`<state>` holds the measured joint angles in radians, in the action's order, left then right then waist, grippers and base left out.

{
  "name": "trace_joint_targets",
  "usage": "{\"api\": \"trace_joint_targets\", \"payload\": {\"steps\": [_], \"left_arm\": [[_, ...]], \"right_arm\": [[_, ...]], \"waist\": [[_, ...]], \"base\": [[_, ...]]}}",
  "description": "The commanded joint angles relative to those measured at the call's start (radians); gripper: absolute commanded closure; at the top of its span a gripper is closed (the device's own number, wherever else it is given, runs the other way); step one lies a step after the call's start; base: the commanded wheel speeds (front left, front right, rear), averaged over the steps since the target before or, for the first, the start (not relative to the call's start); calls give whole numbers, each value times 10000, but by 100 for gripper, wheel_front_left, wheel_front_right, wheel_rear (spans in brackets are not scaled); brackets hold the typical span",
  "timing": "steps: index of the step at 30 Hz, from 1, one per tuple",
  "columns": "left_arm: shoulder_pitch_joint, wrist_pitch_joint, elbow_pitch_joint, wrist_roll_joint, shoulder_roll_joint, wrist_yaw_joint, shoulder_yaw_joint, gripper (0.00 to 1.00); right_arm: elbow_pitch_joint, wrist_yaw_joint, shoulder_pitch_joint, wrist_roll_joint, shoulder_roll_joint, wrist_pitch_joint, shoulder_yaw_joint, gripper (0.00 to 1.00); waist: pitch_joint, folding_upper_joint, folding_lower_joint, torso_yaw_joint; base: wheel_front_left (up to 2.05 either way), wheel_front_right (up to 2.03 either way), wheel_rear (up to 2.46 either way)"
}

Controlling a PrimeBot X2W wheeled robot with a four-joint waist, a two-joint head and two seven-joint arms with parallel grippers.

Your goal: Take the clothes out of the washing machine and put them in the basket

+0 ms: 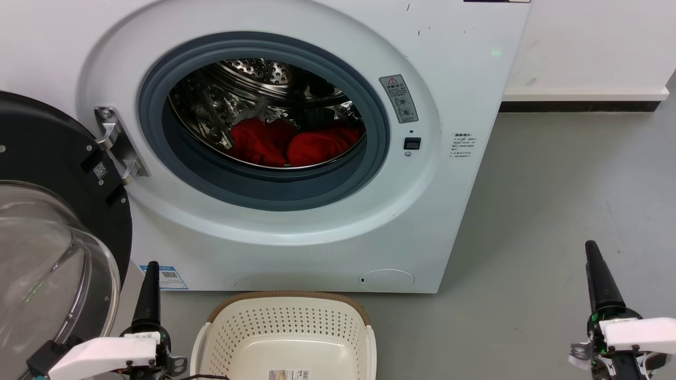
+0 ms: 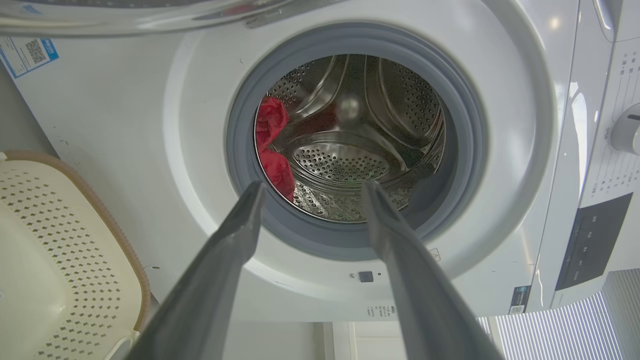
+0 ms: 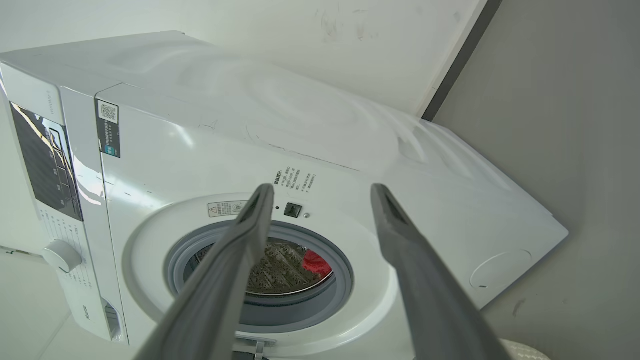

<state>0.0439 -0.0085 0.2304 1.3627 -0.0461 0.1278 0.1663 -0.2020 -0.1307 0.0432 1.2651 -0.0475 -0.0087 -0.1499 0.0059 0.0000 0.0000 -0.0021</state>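
The large white front-loading washing machine (image 1: 296,248) stands with its black-framed glass door (image 1: 47,237) swung open on the robot's left, close beside the left arm. The cream-white perforated plastic basket (image 1: 285,295) with a brown rim sits on the grey floor (image 1: 554,211) just in front of the machine, with no fabric in it yet. The bright red soft clothes (image 1: 296,142) lie low in the shiny steel drum (image 1: 253,71), behind the grey rubber rim (image 1: 264,190).

I think the reach is the risk. The long fingers (image 2: 225,260) can catch on the rubber rim or the door. A grip on one loose fold may let a garment slip to the floor beside the basket.

The left gripper (image 2: 314,184) and the right gripper (image 3: 324,187) are both spread wide. They hold and touch nothing, and they are well apart from the clothes.
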Motion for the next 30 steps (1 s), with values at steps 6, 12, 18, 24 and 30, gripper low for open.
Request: {"api": "trace_joint_targets", "payload": {"steps": [6,12,18,24,30], "left_arm": [[2,-291,-817,-1675,-27,-139,139,0],[-87,-508,-1711,-3501,-28,-805,-303,0],[-195,-712,-2313,-4989,-32,-1410,-795,0],[-322,-904,-2608,-6141,-34,-1684,-1181,0],[-511,-1085,-2691,-6625,-36,-1587,-1259,0]], "right_arm": [[832,0,132,-1750,-43,-289,-70,0],[1404,0,47,-3058,-43,-500,168,0],[1845,0,-106,-4177,-44,-707,438,0],[2219,0,-169,-5285,-44,-905,598,0],[2454,0,-261,-6220,-45,-1087,684,0]], "waist": [[18,0,0,-9],[39,0,0,-21],[54,0,0,-38],[69,0,0,-49],[69,0,0,-41]], "base": [[0,0,0],[0,0,0],[0,0,0],[0,0,0],[0,0,0]]}}
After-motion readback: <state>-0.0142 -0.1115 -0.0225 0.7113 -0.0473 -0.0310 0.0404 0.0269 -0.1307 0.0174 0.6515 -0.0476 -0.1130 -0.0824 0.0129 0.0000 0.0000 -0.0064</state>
